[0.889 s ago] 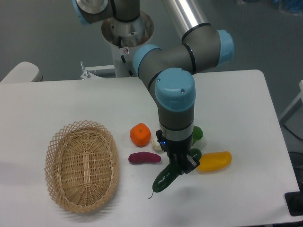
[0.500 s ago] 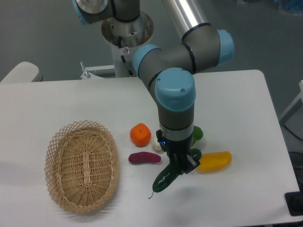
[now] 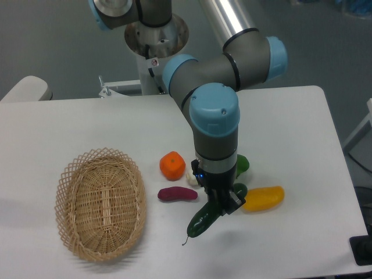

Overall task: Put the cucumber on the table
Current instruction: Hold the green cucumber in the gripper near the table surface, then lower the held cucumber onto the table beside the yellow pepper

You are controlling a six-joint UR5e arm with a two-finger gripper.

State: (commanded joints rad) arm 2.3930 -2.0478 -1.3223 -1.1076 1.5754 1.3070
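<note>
My gripper [image 3: 220, 204] is pinched on the cucumber [image 3: 204, 218] near its upper part, fingers pressed against its sides, pointing straight down over the front part of the table [image 3: 302, 128]. The cucumber slants down to my left, its lower end and thin stem tail well above the tabletop. Bare white surface runs in front of me to the near edge, and more lies open to the right toward the rounded corner. Just right of my fingers lies the yellow pepper [image 3: 264, 197]; the green pepper [image 3: 242, 164] sits behind my wrist. To my left are the purple eggplant [image 3: 177, 194], a small white item, possibly garlic [image 3: 192, 179], and the orange [image 3: 172, 165], with the wicker basket [image 3: 102, 203] further left. The cucumber is dark green, glossy, long and slim
</note>
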